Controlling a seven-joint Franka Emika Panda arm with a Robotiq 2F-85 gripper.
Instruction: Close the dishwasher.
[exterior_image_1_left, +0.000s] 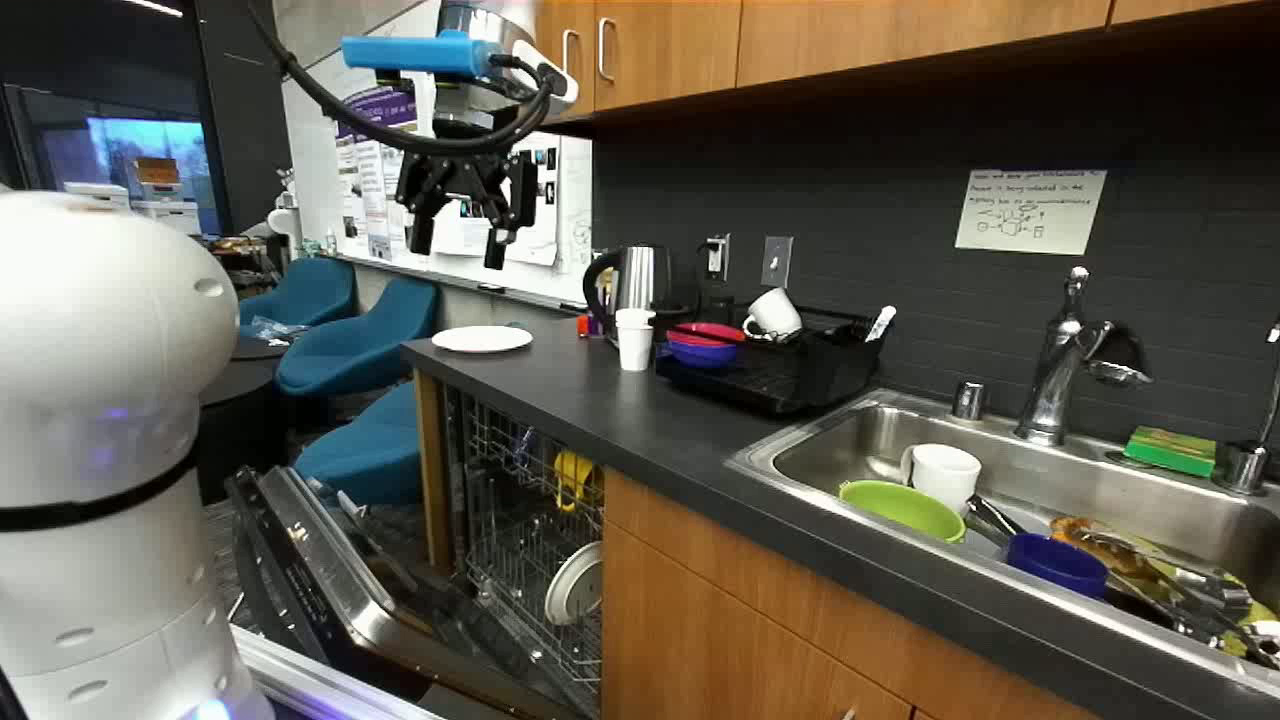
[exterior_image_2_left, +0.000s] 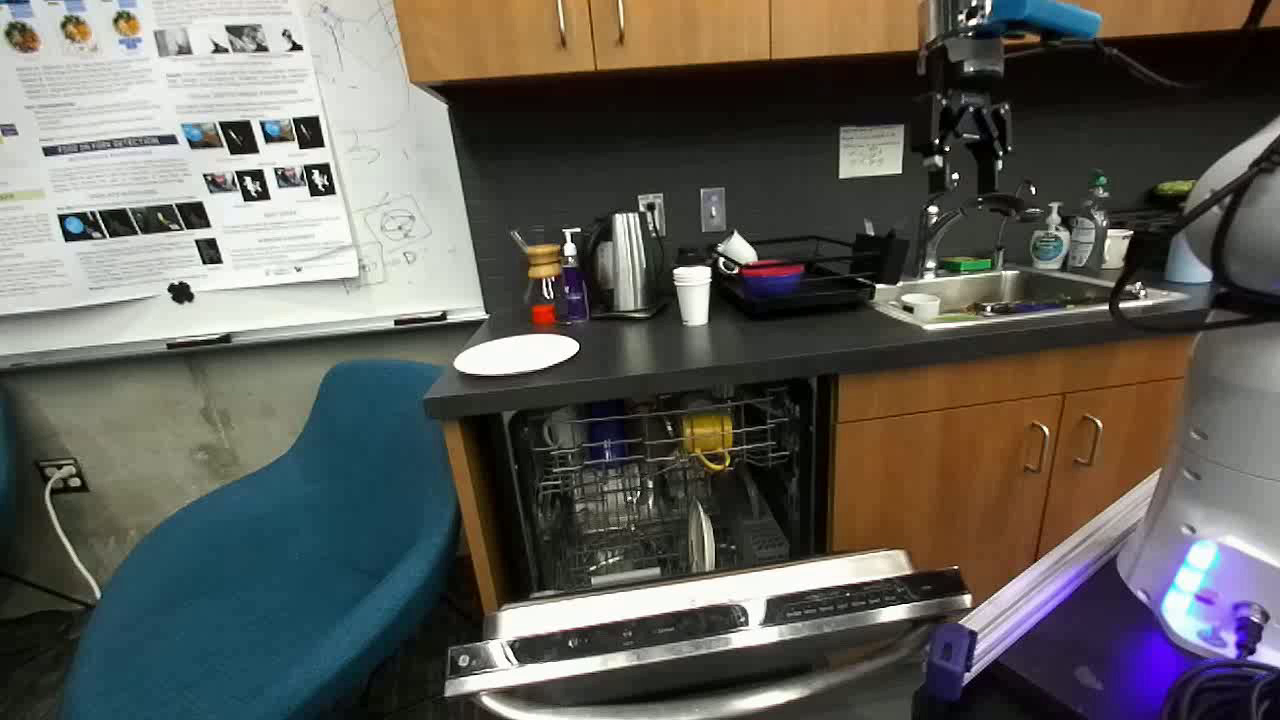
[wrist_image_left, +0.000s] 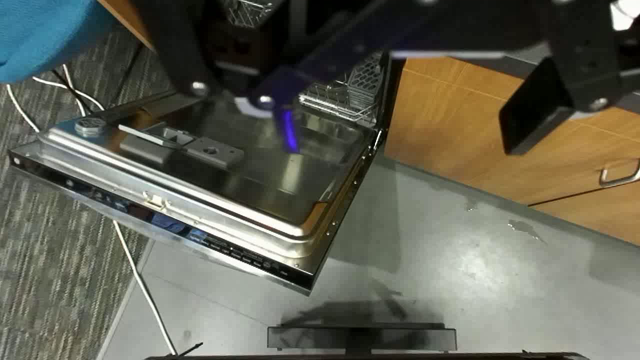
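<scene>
Place: a kitchen area inside a workplace; whether lab or office, cannot tell
Sink (exterior_image_1_left: 840, 440): steel, holding dishes (exterior_image_1_left: 903, 508), lower than the gripper (exterior_image_1_left: 458, 243) and to its right in an exterior view
Drying rack (exterior_image_1_left: 835, 360) and kettle (exterior_image_1_left: 643, 278): kitchen gear on the countertop (exterior_image_1_left: 600, 390), between gripper and sink in an exterior view
Dishwasher (exterior_image_2_left: 700, 640): built in under the countertop, lower than the gripper in both exterior views
Wall cabinets (exterior_image_1_left: 900, 40): wooden, higher than the gripper in both exterior views
Whiteboard (exterior_image_1_left: 577, 220): marker drawings and printed posters (exterior_image_2_left: 180, 150), a workplace sign, behind the gripper in an exterior view
Lounge chairs (exterior_image_1_left: 350, 350): teal, lower than the gripper, to its left in an exterior view
Robot arm (exterior_image_1_left: 100, 330): white, bearing the gripper, a lab sign
</scene>
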